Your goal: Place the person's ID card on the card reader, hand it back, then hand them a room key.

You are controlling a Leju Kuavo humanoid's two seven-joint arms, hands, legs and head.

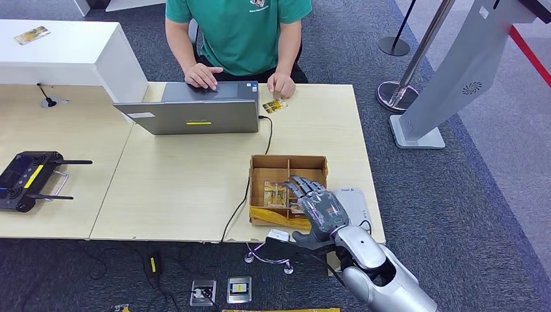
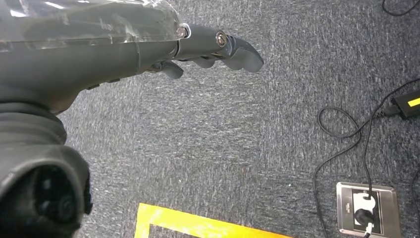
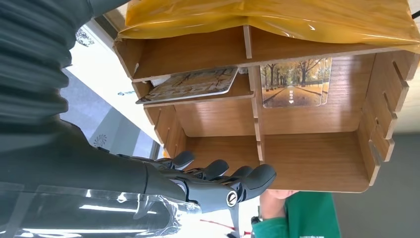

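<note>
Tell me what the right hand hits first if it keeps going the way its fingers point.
Probably the wooden box: the right hand hovers over its near compartments, fingers aimed across it toward the far wall, though its height above the box is unclear.

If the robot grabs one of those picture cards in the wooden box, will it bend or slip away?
The cards look thin, flat and glossy, so probably stiff, light and slippery. One lies flat against the wooden box floor, so the right hand may struggle to lift an edge.

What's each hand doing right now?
Left hand: open, holding nothing, hanging over the floor.
Right hand: open, holding nothing, over the wooden box.
</note>
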